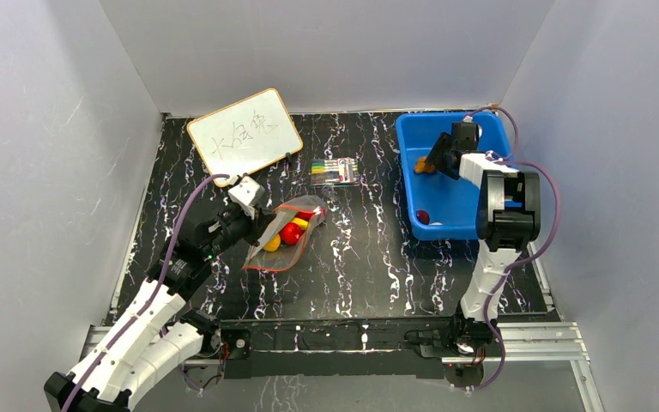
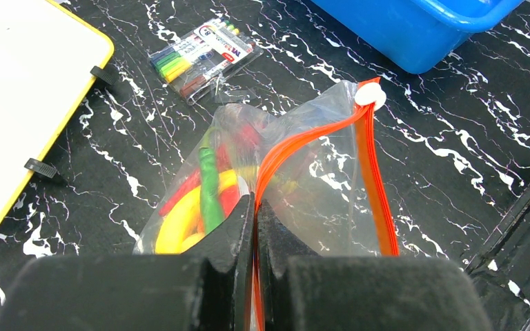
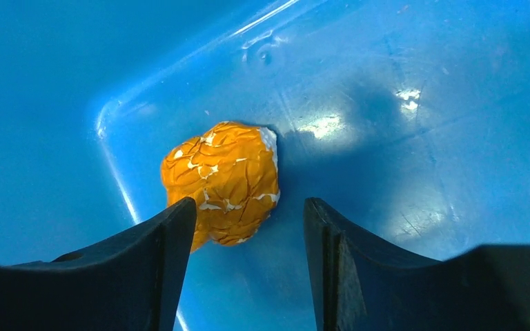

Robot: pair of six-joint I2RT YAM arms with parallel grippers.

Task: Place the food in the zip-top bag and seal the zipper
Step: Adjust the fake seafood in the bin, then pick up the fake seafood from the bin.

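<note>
Since your left jaws are pressed together on the zipper (image 2: 371,172), the bag (image 2: 317,186) is held lifted with its mouth gaping, the banana (image 2: 176,227) and pepper (image 2: 209,189) already inside. Your right jaws are spread, not yet gripping, with the lumpy orange-brown toy food just past their tips near a corner of the blue tub (image 3: 421,138). Its walls crowd the approach; bare worktop (image 1: 369,257) separates tub from bag.

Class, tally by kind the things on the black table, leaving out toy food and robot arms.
Yellow-rimmed white board: 1
Clear pack of coloured markers: 1
Blue plastic tub: 1
Clear plastic zip-top bag: 1
Total: 4
</note>
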